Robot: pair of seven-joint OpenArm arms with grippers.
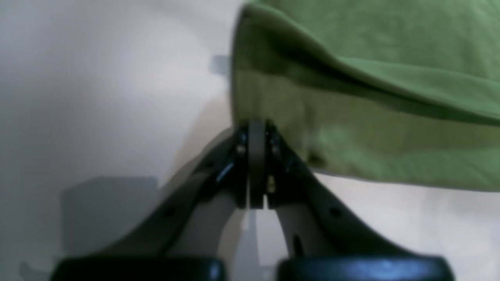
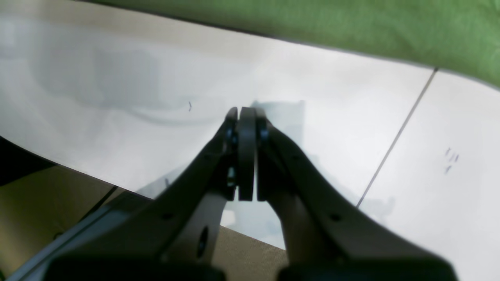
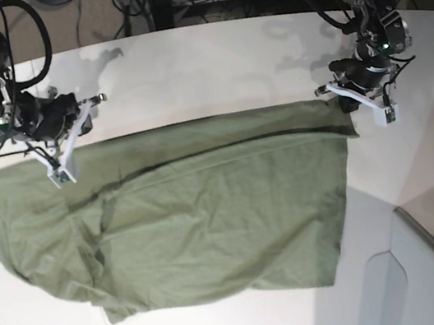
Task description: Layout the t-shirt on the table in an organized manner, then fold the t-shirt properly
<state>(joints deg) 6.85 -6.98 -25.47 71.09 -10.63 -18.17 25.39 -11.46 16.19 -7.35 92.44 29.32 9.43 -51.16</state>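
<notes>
An olive-green t-shirt (image 3: 185,218) lay spread across a large white table (image 3: 210,72), wider than tall in the base view. Its cloth was wrinkled, with a long crease running across the upper part and bunched folds at the left. The upper right corner lay on the surface. A thin seam line crossed the tabletop.

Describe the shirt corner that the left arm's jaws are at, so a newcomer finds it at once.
Start from the white table and the green t-shirt spread across it. Follow the shirt's far edge to the base view's right end. That corner lies at the left gripper; the right gripper hangs at the opposite end.
</notes>
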